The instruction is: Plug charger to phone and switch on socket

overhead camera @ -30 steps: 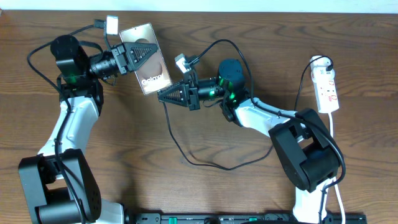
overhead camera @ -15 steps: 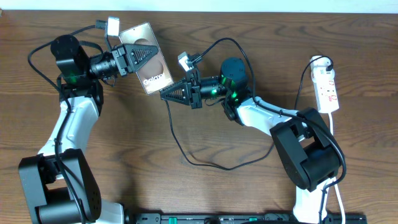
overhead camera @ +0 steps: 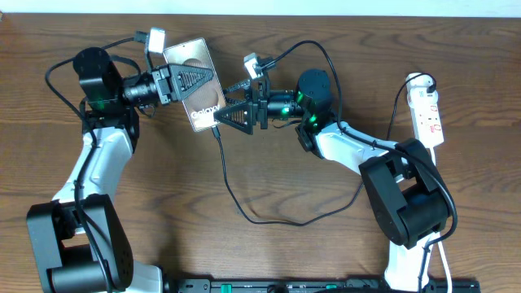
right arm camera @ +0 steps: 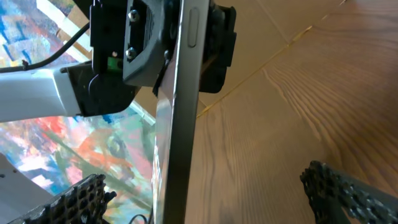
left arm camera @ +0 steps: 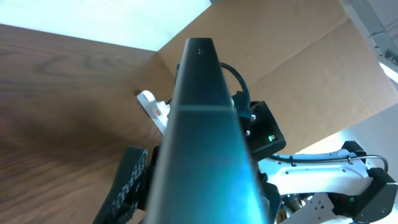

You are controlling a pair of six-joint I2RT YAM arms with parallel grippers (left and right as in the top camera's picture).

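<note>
On the brown wooden counter (overhead camera: 163, 220), the socket (overhead camera: 428, 114) lies at the far right edge, well apart from the work. My left arm (overhead camera: 98, 163) and right arm (overhead camera: 350, 150) meet near the top middle, above the wood. The left gripper (overhead camera: 194, 79) is clamped on the phone (overhead camera: 205, 104) and holds it in the air, with the lettered face up to the overhead camera and the bottom end turned toward the right gripper (overhead camera: 220, 120).

That gripper stands spread. In its wrist view the fingers (right arm camera: 84, 194) sit at opposite lower corners with the phone's thin edge between them, gripping nothing I can make out. The charger (overhead camera: 221, 153) hangs from right at the phone's bottom end, loops across the counter and runs off toward the socket. Its plug tip is hidden from me, so I cannot tell whether it is seated.

That is my main worry. If the tip is only part way in, the weight of the hanging cable could pull it free, and so could a finger brushing it as I back off. A sideways nudge could also twist the phone in its edge clamp. The socket's switch is not yet pressed. To reach it the right arm must cross above the cable loop, and a snag there would pull on the phone.
</note>
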